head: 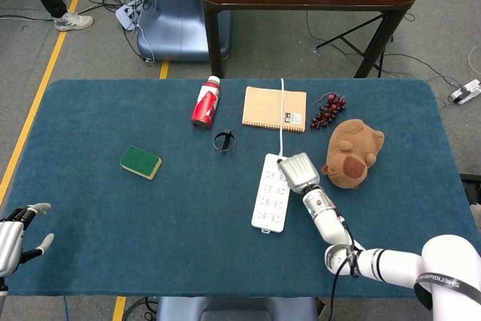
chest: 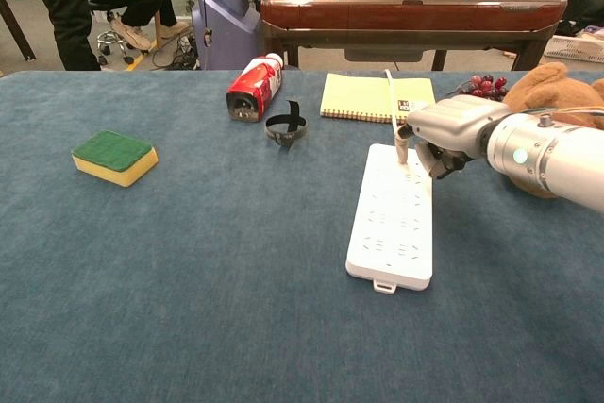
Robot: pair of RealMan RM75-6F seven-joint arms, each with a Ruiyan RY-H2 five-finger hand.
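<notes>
Two hands showing: right hand [chest: 442,135] is down low, fingers curled on the power strip's [chest: 394,217] far end, strip running toward the robot; left hand [head: 13,237] is idling open, well apart.

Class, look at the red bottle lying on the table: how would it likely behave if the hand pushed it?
The bottle lies on its side and is round, so it would probably roll sideways. The cloth-covered table may slow it. It looks like plastic, so likely light.
</notes>
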